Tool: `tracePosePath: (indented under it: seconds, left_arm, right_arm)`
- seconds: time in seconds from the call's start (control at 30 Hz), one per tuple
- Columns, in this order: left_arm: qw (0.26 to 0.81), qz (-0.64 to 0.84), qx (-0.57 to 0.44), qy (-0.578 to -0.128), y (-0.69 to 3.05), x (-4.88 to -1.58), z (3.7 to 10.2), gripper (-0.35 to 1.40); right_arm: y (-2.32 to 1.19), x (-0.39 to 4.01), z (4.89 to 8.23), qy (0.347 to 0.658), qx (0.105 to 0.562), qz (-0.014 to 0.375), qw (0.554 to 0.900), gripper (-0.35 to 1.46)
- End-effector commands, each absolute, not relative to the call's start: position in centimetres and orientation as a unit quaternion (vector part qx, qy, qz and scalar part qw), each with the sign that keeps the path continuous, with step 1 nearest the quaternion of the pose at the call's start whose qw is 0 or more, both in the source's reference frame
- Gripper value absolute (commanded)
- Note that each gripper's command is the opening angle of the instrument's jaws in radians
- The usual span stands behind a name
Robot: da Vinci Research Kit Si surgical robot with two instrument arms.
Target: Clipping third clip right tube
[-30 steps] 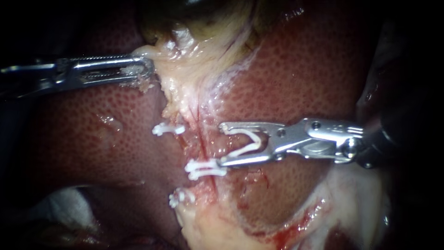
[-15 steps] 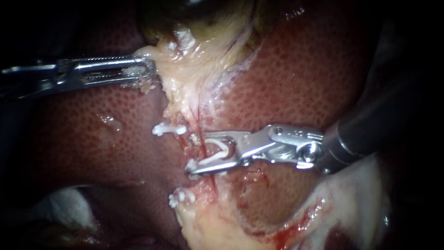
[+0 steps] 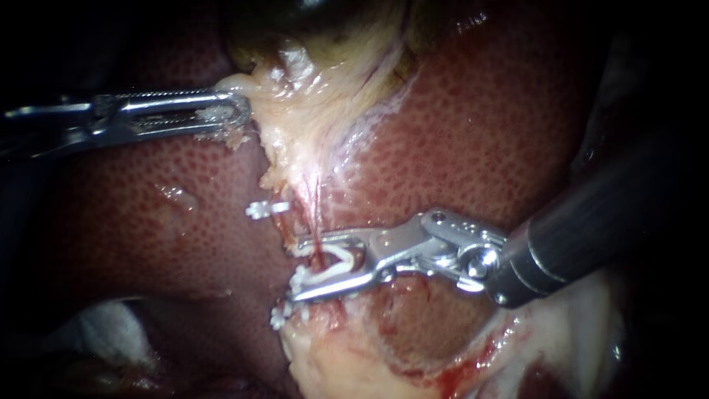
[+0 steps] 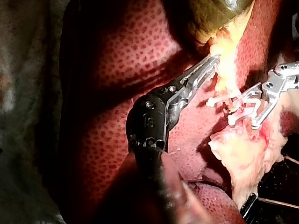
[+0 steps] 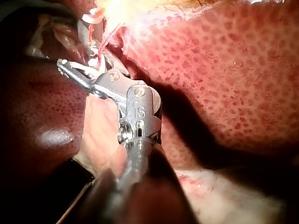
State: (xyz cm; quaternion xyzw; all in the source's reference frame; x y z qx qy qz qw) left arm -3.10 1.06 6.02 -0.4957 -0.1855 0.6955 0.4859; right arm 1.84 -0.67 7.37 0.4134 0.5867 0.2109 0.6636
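— Clip [image 3: 341,260] for the tube: how far along is it?

— Placed but not closed, as I judge it. The liver [image 3: 480,133] lies broad behind everything, with the pale tissue [image 3: 310,111] running down it. The left instrument [image 3: 240,111], far from the working pincer, has its own pincer together on the edge of that pale tissue, apparently holding it taut. The right instrument [image 3: 295,270] reaches across to the thin red tube [image 3: 317,214].

— And the right pincer?

— Partly apart. The white clip sits inside it, bent open, one leg along each half, so both halves bear on it. The tube passes between the clip's legs, inside the pincer. What is left: squeeze until the clip latches, then release.

— Other clips?

— Three set ones. One [image 3: 266,209] lies beyond the pincer's upper half, near it but apart. Another [image 3: 299,279] sits right at the tip of its lower half. The last [image 3: 279,318] lies just past that. Whether the lower half touches the middle one, I cannot tell.
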Motion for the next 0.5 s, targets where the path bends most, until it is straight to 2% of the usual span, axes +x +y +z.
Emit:
tracePosePath:
  seconds: [0.03, 0.5]
  left_arm:
    - [0.486, 0.695, -0.496, -0.186, 1.06, -3.10, 6.02, -0.35]
    - [0.486, 0.695, -0.496, -0.185, 1.06, -3.12, 6.02, -0.35]
  right_arm:
    - [-0.64, 1.84, 7.36, 0.589, 0.412, 0.214, 0.662, 0.48]
    - [-0.46, 1.81, 7.26, 0.595, 0.412, 0.222, 0.653, 0.42]
